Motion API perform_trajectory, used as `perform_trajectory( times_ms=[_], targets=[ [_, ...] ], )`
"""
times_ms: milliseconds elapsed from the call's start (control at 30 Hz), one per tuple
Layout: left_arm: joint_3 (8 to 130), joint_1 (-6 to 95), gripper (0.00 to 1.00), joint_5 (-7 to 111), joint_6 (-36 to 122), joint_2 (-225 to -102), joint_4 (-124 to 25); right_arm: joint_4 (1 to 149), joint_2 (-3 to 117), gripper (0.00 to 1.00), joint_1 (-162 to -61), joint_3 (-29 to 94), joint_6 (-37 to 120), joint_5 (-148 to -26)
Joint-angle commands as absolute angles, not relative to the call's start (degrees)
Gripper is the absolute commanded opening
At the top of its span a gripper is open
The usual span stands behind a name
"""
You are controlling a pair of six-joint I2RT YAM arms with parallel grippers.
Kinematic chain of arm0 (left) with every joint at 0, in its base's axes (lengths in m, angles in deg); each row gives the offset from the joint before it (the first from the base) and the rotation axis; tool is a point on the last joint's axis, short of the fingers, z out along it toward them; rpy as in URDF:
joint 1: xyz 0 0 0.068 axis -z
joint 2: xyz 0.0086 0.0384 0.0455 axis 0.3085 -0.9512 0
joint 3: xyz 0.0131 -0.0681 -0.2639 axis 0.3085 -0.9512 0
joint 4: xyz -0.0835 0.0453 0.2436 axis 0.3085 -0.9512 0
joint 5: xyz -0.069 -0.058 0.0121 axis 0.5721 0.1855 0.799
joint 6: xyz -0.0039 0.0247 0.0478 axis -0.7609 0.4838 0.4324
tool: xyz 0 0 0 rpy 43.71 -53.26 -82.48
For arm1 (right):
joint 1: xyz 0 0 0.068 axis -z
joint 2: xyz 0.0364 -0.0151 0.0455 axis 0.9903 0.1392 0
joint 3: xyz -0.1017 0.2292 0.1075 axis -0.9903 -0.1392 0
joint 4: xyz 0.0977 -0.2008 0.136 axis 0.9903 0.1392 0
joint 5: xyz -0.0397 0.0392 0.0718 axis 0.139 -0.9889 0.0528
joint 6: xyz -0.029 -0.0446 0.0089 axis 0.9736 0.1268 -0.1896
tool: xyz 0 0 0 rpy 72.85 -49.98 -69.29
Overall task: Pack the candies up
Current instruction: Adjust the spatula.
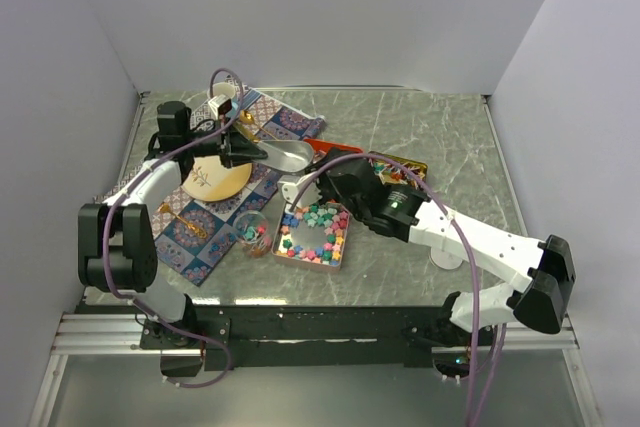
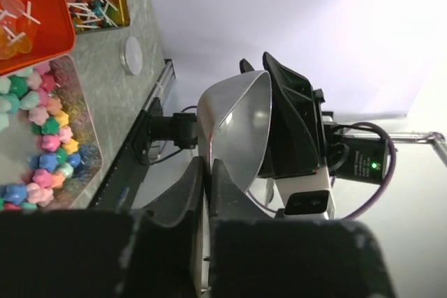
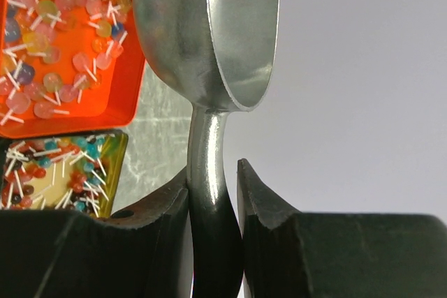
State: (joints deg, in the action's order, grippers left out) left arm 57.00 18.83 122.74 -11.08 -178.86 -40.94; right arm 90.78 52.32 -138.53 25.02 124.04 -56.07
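While in right gripper [image 3: 213, 176], scoop [image 3: 202, 33] near plate [image 1: 213, 178].

1. Star-like candies [image 1: 313, 230]: pastel pink, green, blue and yellow lumps, lying loose in one scattered layer in the square tin [image 1: 310, 261] at centre frame (top view).
2. Stick candies [image 3: 52, 47]: small rounded translucent pieces on thin white sticks, heaped in the orange tray [image 3: 112, 102] at upper left (right wrist view).
3. Darker stick candies [image 3: 56, 172]: red, teal and blue, piled in the yellow tin [image 3: 119, 165] at lower left.
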Motion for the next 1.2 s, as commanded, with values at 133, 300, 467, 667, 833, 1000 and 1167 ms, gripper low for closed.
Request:
perform_trajectory(
  times_ms=[133,300,467,667,833,1000,1167],
  targets=[
    [56.80,18.85,0.01,122.60,-1.79,-178.85,-44.10,106.46,56.57,0.55,-135.55,43.40,100.77,-65.75],
    [57.59,18.14,0.01,124.26,-1.36,-180.16,-43.65,123.52,59.39,0.72,-128.06,56.05,84.34,-88.04],
    [60.40,16.47,0.01,125.32,4.62,-181.75,-51.03,129.53,60.10,0.73,-121.91,58.38,76.14,-101.28],
    [59.36,15.94,0.01,125.06,2.18,-181.40,-48.59,126.62,59.12,0.74,-121.55,56.16,71.83,-106.64],
    [60.84,15.95,0.01,125.23,2.78,-182.10,-49.98,127.07,60.88,0.73,-121.55,57.84,71.38,-108.85],
    [62.25,16.03,0.01,126.02,4.62,-182.28,-51.57,128.30,64.05,0.73,-121.46,60.74,72.96,-104.55],
    [61.56,15.95,0.01,126.20,6.56,-181.22,-53.51,131.36,66.94,0.72,-120.58,64.33,75.24,-104.02]
  ],
)
